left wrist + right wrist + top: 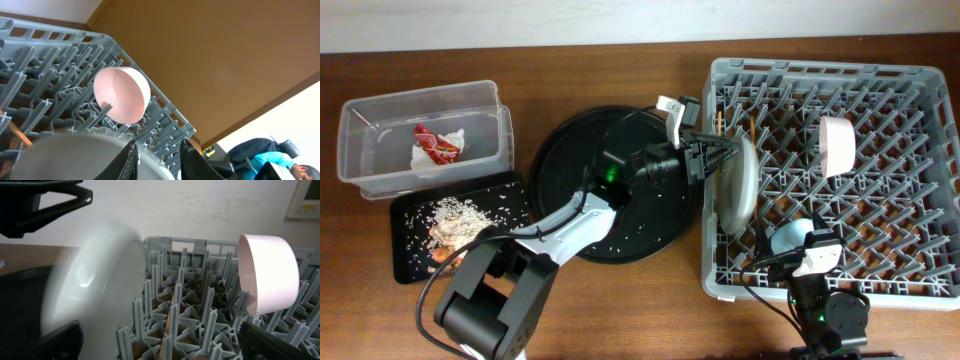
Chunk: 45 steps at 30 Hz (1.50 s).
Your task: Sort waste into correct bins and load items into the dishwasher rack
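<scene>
One item is newly loaded: the left gripper [712,158] has just let go of the white plate [738,182] on edge at the rack's [920,285] left side.

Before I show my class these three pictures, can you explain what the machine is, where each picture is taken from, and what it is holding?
It is a pair of robot arms at a wooden table. One picture looks down from above; the other two come from cameras on each wrist. The left gripper has just released a round white plate on edge among the pegs of a grey dishwasher rack. A pink bowl and a blue cup already sit in the rack. The right gripper rests at the rack's near edge; it is open. Left of a round black tray, a clear tub holds wrappers and a black tray holds food scraps.
</scene>
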Available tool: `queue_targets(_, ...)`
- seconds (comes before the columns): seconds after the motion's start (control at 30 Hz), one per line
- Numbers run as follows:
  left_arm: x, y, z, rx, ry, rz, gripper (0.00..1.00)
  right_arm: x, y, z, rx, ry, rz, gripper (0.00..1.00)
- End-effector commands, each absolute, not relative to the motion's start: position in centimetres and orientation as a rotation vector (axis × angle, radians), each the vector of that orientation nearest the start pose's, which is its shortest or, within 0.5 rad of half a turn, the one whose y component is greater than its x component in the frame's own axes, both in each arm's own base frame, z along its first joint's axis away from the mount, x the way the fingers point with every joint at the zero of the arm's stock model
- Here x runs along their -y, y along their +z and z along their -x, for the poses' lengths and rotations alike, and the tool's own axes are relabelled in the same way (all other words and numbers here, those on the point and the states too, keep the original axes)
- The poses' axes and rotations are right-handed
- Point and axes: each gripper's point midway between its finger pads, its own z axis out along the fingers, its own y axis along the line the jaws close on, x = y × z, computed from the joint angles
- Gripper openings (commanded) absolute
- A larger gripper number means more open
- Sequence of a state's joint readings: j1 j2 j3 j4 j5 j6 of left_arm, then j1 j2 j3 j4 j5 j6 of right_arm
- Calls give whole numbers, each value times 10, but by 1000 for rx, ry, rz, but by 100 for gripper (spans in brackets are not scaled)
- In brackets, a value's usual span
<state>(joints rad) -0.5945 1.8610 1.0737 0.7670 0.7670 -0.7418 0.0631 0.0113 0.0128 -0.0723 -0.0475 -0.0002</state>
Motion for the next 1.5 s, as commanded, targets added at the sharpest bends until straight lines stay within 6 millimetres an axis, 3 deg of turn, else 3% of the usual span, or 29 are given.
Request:
queue_targets(0.0,375,231,-369,-1763,-1556,-515,62,-24,157,-245,-1643,89,89,98)
queue_targets(0.07,348,247,-373,-1730,-1584,-566,99,-24,157,-245,-1643,89,90,98)
queue_targets(0.13,311,258,-386,-1790,-1529,-507,99,-24,157,-245,-1642,89,90,99)
queue_targets(0.2,236,263,-388,-1961,-1158,-407,99,-24,157,-245,-1642,89,90,98)
queue_targets(0.27,124,267,-359,-2166,-590,-135,99,-24,157,-245,-1642,89,90,98)
queue_targets(0.3,63,274,-331,-2194,-317,52,99,-24,157,-245,-1642,89,89,98)
queue_targets(0.33,16,288,-296,-2170,-123,177,99,-24,157,-245,-1642,89,90,98)
queue_targets(0.37,2,296,-271,-2152,-63,173,99,-24,157,-245,-1643,89,90,98)
queue_targets(0.4,-4,300,-253,-2143,-44,184,99,-24,157,-245,-1642,89,89,98)
queue_targets(0.47,-6,303,-236,-2135,-40,189,99,-24,157,-245,-1643,89,89,98)
queue_targets(0.63,-3,299,-235,-2154,-59,180,99,-24,157,-245,-1642,89,89,98)
queue_targets(0.7,-2,283,-226,-2225,-56,179,99,-24,157,-245,-1643,89,90,98)
queue_targets(0.77,0,276,-248,-2120,-47,160,99,-24,157,-245,-1642,89,89,98)
queue_targets(0.83,9,262,-266,-1965,-107,127,99,-24,157,-245,-1642,89,90,98)
queue_targets(0.9,20,249,-256,-1798,-184,72,99,-24,157,-245,-1643,89,90,98)
queue_targets(1.0,18,232,-229,-1650,-146,14,99,-24,157,-245,-1642,89,89,98)
queue_targets(1.03,18,216,-226,-1631,-131,-1,99,-24,157,-245,-1643,89,90,98)
queue_targets(1.1,18,163,-238,-1704,-111,-16,99,-24,157,-245,-1642,89,90,98)
queue_targets(1.17,19,157,-245,-1647,-111,-15,99,-24,157,-245,-1642,89,90,98)
queue_targets(1.47,18,157,-245,-1648,-111,-15,99,-24,157,-245,-1642,89,89,98)
